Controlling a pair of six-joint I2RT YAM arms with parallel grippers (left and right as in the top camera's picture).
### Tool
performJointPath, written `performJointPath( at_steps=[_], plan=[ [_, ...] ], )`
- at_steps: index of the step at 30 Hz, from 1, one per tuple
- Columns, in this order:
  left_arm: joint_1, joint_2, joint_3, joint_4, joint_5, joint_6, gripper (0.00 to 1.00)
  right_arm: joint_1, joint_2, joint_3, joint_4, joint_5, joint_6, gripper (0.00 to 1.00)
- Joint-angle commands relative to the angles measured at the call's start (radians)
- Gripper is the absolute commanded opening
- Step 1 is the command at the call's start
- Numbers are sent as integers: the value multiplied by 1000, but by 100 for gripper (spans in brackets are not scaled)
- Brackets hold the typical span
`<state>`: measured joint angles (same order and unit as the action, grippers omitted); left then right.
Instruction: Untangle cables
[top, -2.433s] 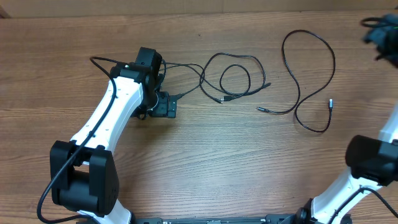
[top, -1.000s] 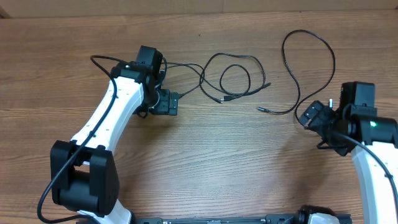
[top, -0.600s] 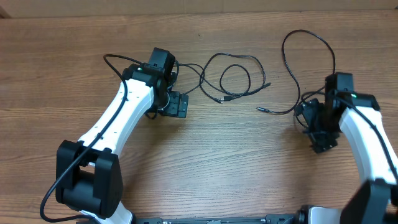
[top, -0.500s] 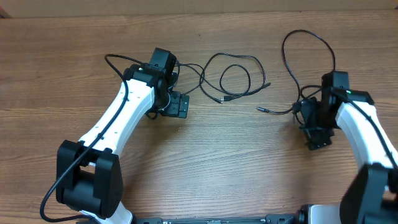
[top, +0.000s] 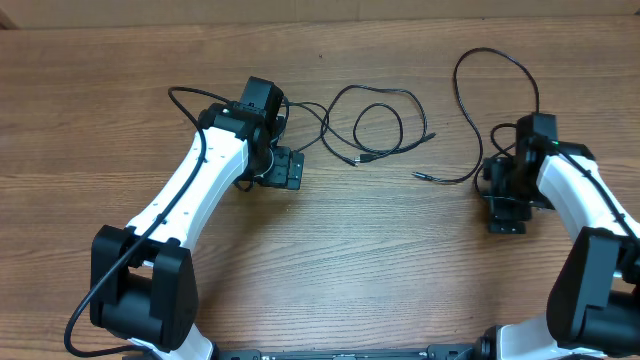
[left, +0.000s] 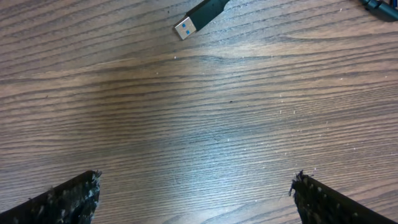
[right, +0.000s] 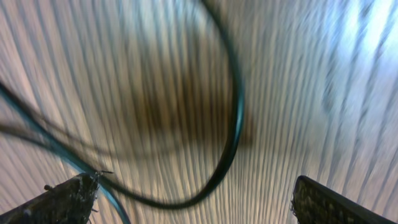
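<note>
Two thin black cables lie on the wooden table. One forms loops at the centre (top: 376, 126), and one end runs under my left wrist. The other (top: 497, 62) curves in a long S at the right. My left gripper (top: 287, 168) is open and empty just left of the centre loops. In the left wrist view, its fingers (left: 196, 186) straddle bare wood, with a USB plug (left: 199, 17) ahead. My right gripper (top: 505, 203) is over the S cable's lower bend. In the blurred right wrist view, its open fingers (right: 196, 190) straddle a cable loop (right: 234, 124).
The wooden table (top: 350, 250) spans the whole view. A silver-tipped plug end (top: 422, 175) lies between the two cables. A thicker black arm cable (top: 185, 95) loops off my left arm.
My right arm has swung in from the far right edge and come down over the S cable's lower bend. My left gripper has shifted slightly right, toward the centre loops.
</note>
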<state>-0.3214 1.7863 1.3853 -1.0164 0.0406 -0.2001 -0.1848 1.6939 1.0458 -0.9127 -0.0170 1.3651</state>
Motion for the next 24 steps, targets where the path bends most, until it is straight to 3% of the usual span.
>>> performJointPath(
  at_steps=[1,3,6,13,17,24],
  plan=[
    [-6,-8,-3,1,-22,21,100,-54,5,2,4,46,16,100],
    [-6,-8,-3,1,-22,21,100,-75,5,2,3,46,9,98],
    [-6,-8,-3,2,-22,21,100,-87,5,2,16,46,-34,87],
    [-6,-8,-3,1,-22,20,100,-82,18,2,37,43,-35,82],
    [-6,-8,-3,1,-22,20,100,-78,40,2,39,-9,-63,82],
    [-6,-8,-3,1,-22,20,100,-50,44,3,93,-36,-326,93]
  ],
)
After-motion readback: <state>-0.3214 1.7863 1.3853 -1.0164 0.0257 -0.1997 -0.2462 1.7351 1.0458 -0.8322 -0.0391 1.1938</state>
